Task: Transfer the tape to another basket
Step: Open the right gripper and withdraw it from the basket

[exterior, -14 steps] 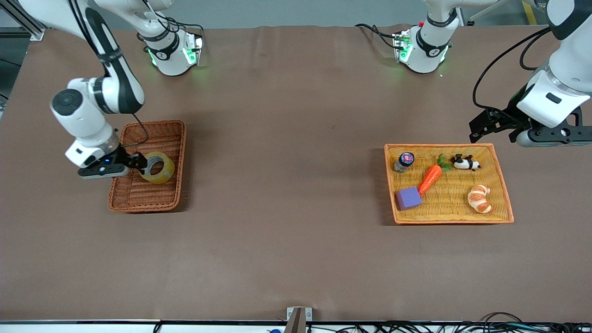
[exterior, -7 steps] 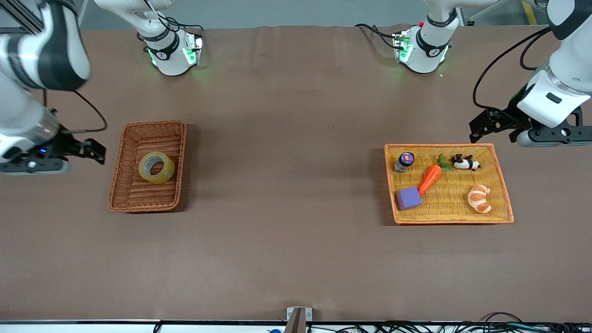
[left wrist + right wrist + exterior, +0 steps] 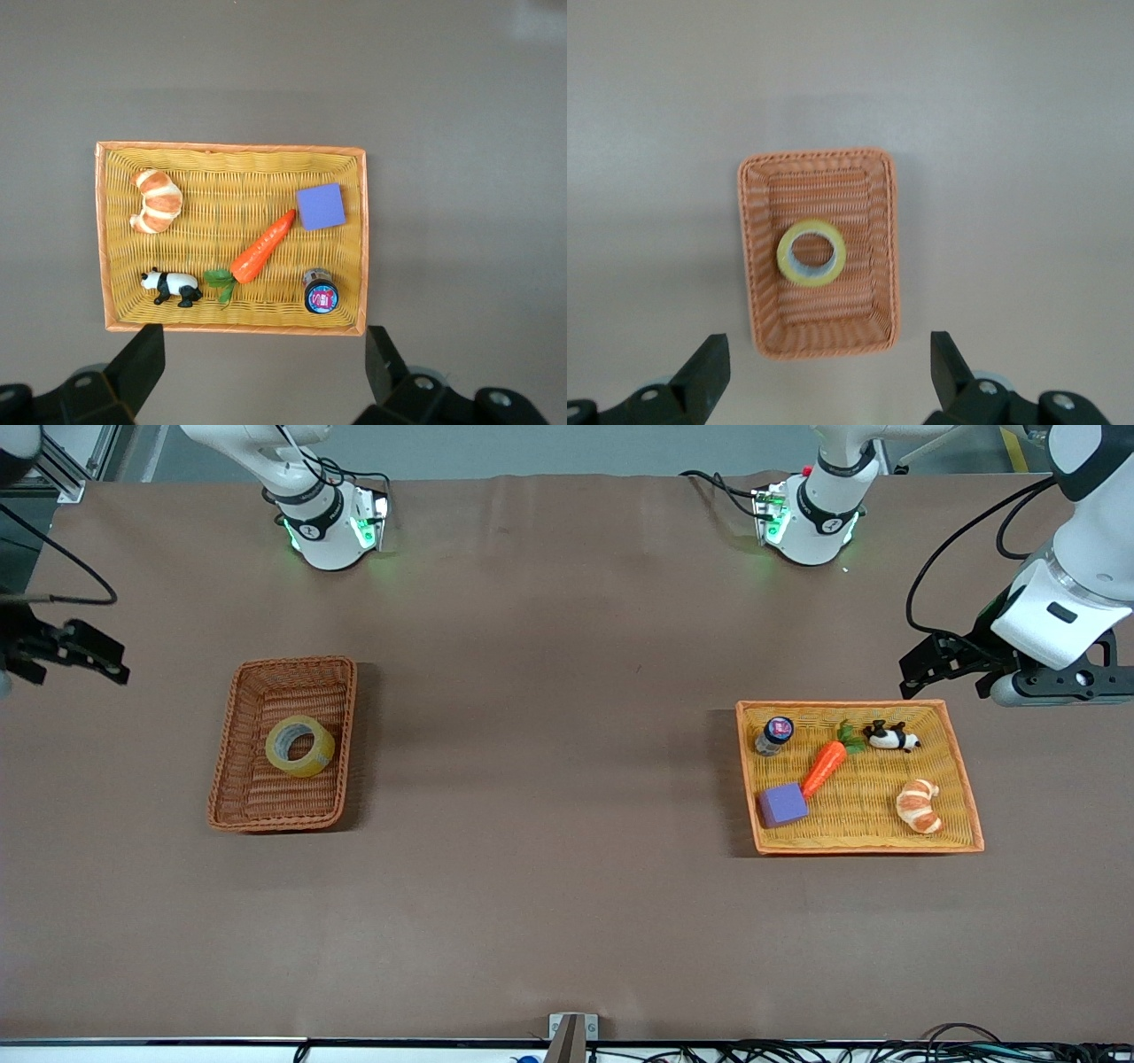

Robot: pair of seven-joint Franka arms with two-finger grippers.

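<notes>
The tape [image 3: 317, 760], a yellowish roll with a grey core, lies flat in the reddish-brown wicker basket [image 3: 266, 802] toward the right arm's end of the table. The right wrist view shows the tape [image 3: 785, 263] in the middle of the basket [image 3: 873, 221]. My right gripper [image 3: 78, 666] is open and empty, up over bare table beside the basket, at the table's edge; in the right wrist view the gripper [image 3: 827, 354] looks down on the basket from high up. My left gripper [image 3: 941, 684] is open and empty and waits over the table beside the yellow tray [image 3: 961, 779].
The yellow flat tray [image 3: 230, 177] with an orange rim holds a croissant [image 3: 155, 201], a carrot [image 3: 263, 246], a purple block [image 3: 321, 206], a toy panda [image 3: 173, 285] and a small jar [image 3: 321, 292]. My left gripper [image 3: 261, 354] hangs over the table at the tray's edge.
My right gripper was at the tape in the basket a second ago. It has let go, risen and drawn away toward the table's edge. The tape stays in the basket. The left arm has not moved.
</notes>
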